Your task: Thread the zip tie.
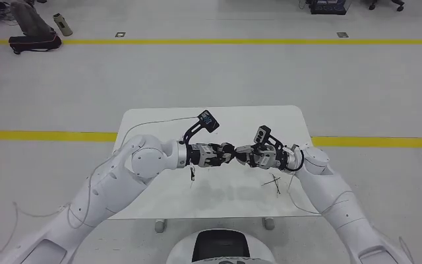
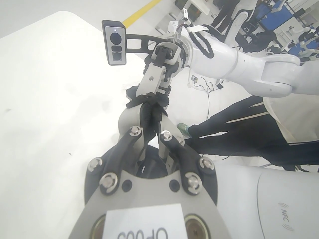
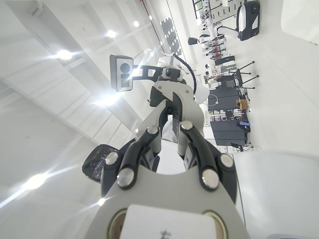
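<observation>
Above the middle of the white table my two grippers meet tip to tip. My left gripper is shut, its black pads pressed together on a thin black zip tie that runs back between the fingers toward the palm. A short black strand hangs under the left wrist. My right gripper faces it head-on with its fingers drawn together at the tips. Whatever lies between the right pads is hidden where the tips touch.
Several loose black zip ties lie on the table near the right forearm. A thin cable curves across the table's far left part. The near table edge runs just under both arms.
</observation>
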Action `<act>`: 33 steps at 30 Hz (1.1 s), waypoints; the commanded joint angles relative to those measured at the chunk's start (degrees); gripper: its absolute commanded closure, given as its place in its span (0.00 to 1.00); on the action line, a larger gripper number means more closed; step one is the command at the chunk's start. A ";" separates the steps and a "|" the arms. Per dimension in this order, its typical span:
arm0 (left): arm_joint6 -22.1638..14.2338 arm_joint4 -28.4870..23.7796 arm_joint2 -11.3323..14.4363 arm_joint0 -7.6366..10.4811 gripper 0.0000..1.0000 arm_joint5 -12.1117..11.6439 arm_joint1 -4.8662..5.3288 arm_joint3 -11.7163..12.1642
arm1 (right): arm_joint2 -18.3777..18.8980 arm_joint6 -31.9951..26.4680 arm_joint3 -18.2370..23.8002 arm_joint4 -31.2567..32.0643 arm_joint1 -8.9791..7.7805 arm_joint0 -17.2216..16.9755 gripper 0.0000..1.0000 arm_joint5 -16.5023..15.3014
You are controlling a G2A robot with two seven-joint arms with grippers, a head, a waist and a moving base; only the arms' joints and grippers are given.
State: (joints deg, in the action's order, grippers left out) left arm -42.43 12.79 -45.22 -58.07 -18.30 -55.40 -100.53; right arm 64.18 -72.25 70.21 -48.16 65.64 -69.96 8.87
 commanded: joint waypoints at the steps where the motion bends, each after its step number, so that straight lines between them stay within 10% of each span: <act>1: -0.10 -1.06 -0.33 -0.17 1.00 0.58 0.04 0.06 | 0.65 0.40 0.31 0.19 -0.17 -0.40 0.00 -0.69; 8: -2.45 -8.01 -1.89 -0.76 1.00 3.95 0.24 1.33 | 3.56 1.06 3.09 3.57 -1.03 -2.89 0.00 -8.07; 19: -2.53 -9.35 -2.10 -0.87 1.00 3.73 0.20 1.51 | 3.81 2.57 3.73 5.19 -1.11 -3.01 0.00 -9.43; 33: -9.79 -39.98 -4.30 -4.33 1.00 2.96 -0.27 8.54 | 8.46 0.88 9.50 16.85 -2.92 -6.05 0.00 -24.91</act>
State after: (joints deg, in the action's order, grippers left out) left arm -52.00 -25.79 -49.57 -62.24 -15.11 -55.60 -92.43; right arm 72.61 -71.43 79.54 -31.30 62.73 -75.87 -15.23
